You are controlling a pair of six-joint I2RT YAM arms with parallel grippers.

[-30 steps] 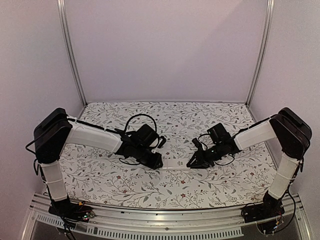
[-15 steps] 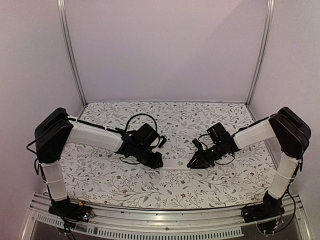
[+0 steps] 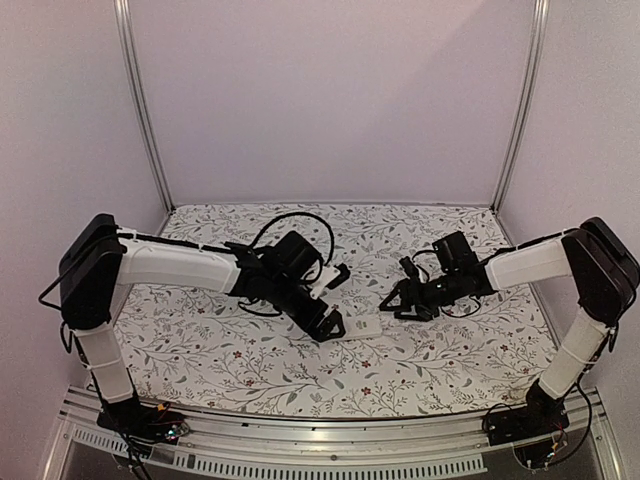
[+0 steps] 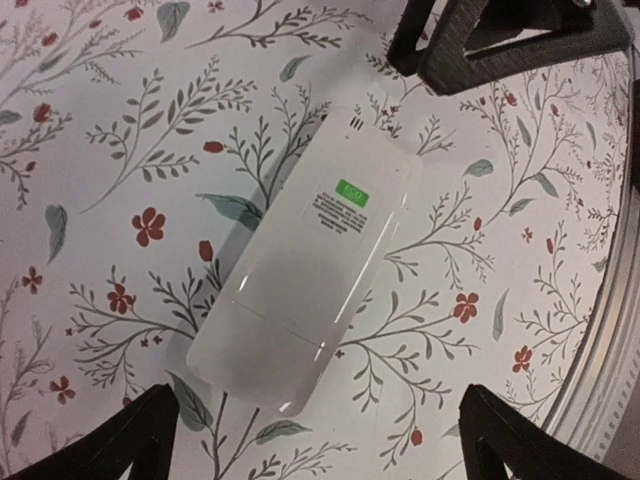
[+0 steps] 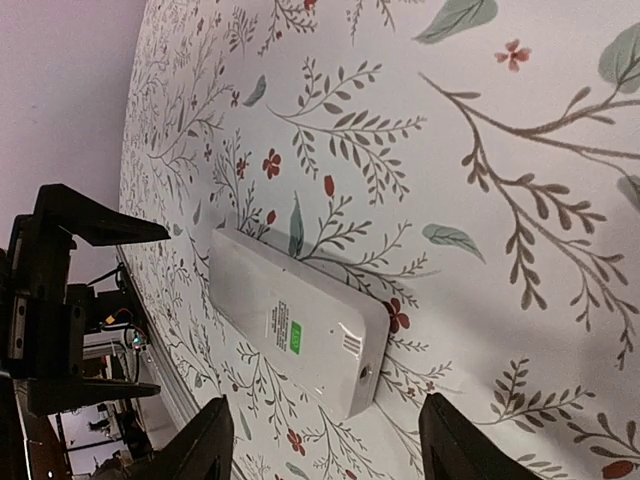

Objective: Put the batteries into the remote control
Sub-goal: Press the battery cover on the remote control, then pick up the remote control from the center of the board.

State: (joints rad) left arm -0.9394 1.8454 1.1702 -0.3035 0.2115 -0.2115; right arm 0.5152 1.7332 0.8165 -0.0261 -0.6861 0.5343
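Lying back-up on the table (image 3: 450, 370), remote control (image 3: 362, 326) sits near centre, a bit toward 6 o'clock. Left gripper (image 3: 333, 327) at its 9 o'clock, jaws wide, not touching it. Right gripper (image 3: 393, 303) at its 1 o'clock, jaws wide, empty. Green label (image 4: 352, 193) faces up.

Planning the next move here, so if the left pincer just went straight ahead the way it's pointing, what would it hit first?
Most likely the remote control: it lies back-up on the tablecloth, centred ahead of the open left pincer. How far off it is, the wrist view can't settle.
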